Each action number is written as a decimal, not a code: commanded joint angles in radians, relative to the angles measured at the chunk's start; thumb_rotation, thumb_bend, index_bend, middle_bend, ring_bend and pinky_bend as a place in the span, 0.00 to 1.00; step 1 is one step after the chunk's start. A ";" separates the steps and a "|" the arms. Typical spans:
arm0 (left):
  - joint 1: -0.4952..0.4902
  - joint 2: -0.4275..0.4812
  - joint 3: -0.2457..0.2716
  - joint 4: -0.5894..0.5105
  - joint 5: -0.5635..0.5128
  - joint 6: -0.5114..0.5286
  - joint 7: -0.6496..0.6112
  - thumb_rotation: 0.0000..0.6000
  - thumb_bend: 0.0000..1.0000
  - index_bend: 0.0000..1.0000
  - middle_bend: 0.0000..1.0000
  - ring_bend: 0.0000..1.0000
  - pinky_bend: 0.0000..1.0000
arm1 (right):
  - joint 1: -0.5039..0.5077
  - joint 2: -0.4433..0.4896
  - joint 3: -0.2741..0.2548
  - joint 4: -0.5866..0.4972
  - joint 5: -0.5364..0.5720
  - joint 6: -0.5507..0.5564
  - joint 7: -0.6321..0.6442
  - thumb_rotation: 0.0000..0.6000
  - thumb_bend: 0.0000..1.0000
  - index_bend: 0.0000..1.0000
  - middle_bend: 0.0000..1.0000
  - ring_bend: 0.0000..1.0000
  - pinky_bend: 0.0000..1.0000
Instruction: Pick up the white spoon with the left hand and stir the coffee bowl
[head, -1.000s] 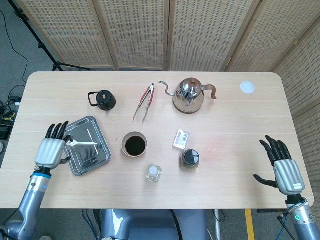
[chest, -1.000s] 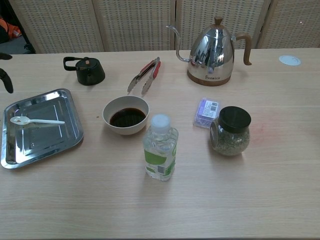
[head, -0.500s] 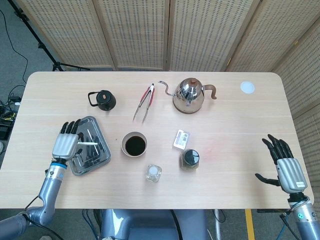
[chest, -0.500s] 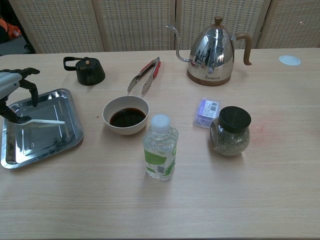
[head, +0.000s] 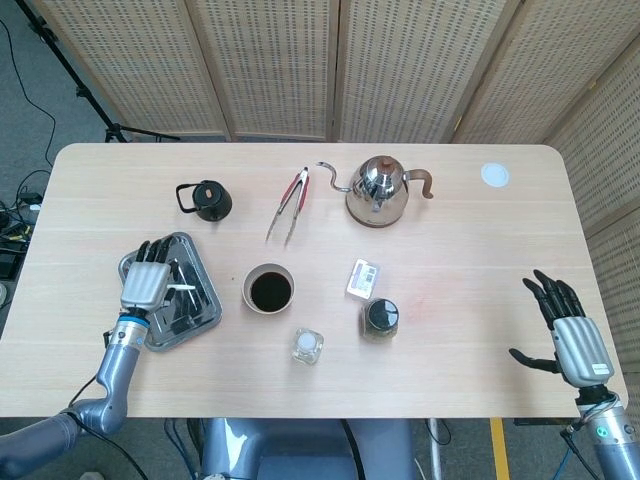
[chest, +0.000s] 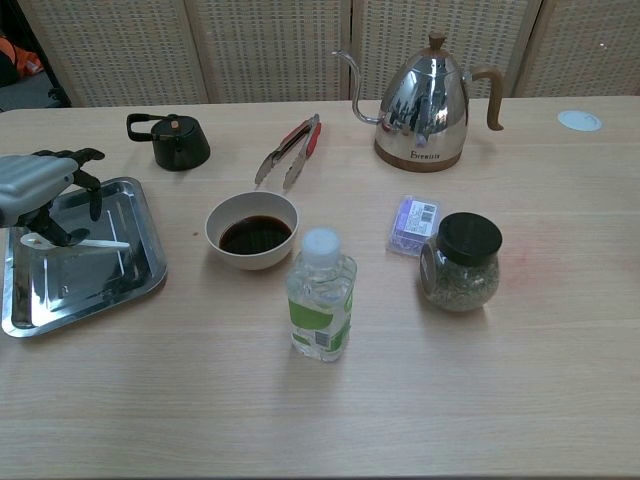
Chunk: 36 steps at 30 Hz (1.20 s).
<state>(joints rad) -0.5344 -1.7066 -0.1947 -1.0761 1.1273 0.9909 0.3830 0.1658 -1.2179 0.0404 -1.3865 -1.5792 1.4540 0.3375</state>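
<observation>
Left hand (chest: 40, 190) poised over the metal tray (chest: 130, 285), fingers curled downward and spread, nothing clasped in them. White spoon (chest: 75, 242) flat in the tray directly under that hand, bowl end below the palm, handle pointing out toward the hand's right; whether fingertips touch it, unclear. Just beyond the tray's right edge, coffee bowl (chest: 252, 229) with dark liquid, well apart from the hand. Past the bowl and nearer the table's front edge, clear water bottle (chest: 321, 295) with a white cap; further right again, glass jar (chest: 460, 262) with a black lid and a small purple packet (chest: 414, 223). Ahead of the left hand, toward the table's far side, small black kettle (chest: 170, 141), then red-handled tongs (chest: 290, 150), then the steel gooseneck kettle (chest: 428, 103). Far across the table, right hand (head: 570, 335) hovering at the edge, fingers splayed, empty.
</observation>
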 joint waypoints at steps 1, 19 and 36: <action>-0.006 -0.010 0.002 0.015 -0.007 -0.009 -0.002 1.00 0.35 0.54 0.00 0.00 0.00 | 0.000 0.000 0.001 0.002 0.003 -0.002 0.002 1.00 0.00 0.00 0.00 0.00 0.00; -0.061 -0.085 0.000 0.133 -0.027 -0.075 -0.020 1.00 0.34 0.54 0.00 0.00 0.00 | 0.001 0.004 0.000 0.004 -0.001 0.003 0.036 1.00 0.00 0.00 0.00 0.00 0.00; -0.076 -0.112 -0.001 0.161 -0.042 -0.094 -0.023 1.00 0.36 0.54 0.00 0.00 0.00 | 0.002 0.010 -0.001 0.002 -0.002 0.003 0.072 1.00 0.00 0.00 0.00 0.00 0.00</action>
<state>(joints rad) -0.6112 -1.8171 -0.1960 -0.9143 1.0897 0.8965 0.3549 0.1673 -1.2077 0.0397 -1.3845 -1.5807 1.4568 0.4094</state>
